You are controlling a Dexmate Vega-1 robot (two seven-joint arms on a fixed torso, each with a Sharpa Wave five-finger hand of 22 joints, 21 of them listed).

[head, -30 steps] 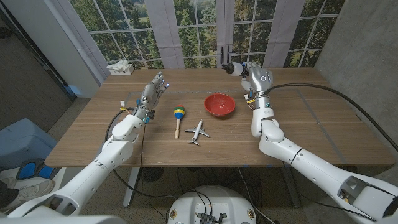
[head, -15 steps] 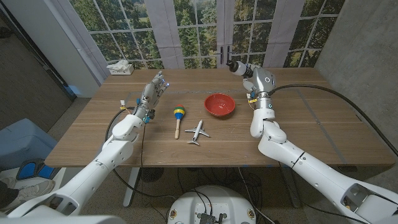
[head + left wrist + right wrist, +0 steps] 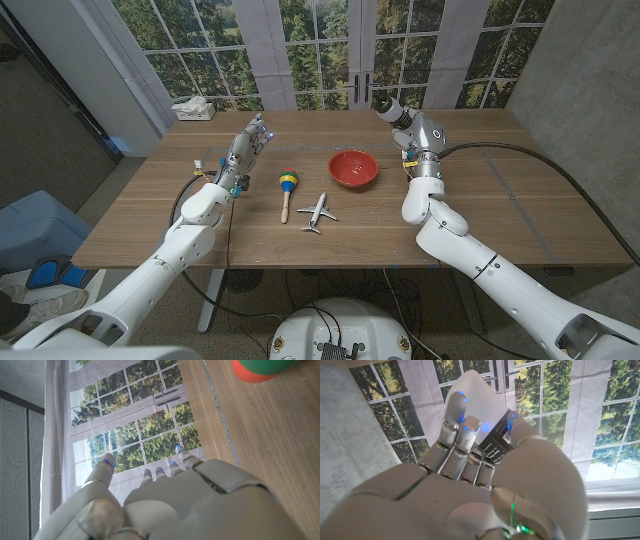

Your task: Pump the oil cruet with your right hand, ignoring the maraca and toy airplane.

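White-bodied oil cruet [image 3: 481, 415] held in the right hand [image 3: 418, 128], raised above the table's far edge toward its far right corner, beyond the red bowl [image 3: 353, 168]. In the right wrist view the fingers [image 3: 462, 435] wrap the bottle's pale body and dark label. In the head view the cruet's long axis tilts, its dark pump head [image 3: 387, 106] pointing up and toward the table's far left. The coming press appears to turn on this: the pump head lies above and just beyond the gripping fingers, along that tilted axis. Whether any finger sits on the pump cannot be told; the hand's back hides the cruet's lower part. The left hand [image 3: 243, 150] holds nothing, fingers extended, over the table's left part, well apart from the cruet. Maraca [image 3: 286, 188] and toy airplane [image 3: 318, 211] lie mid-table between the arms.
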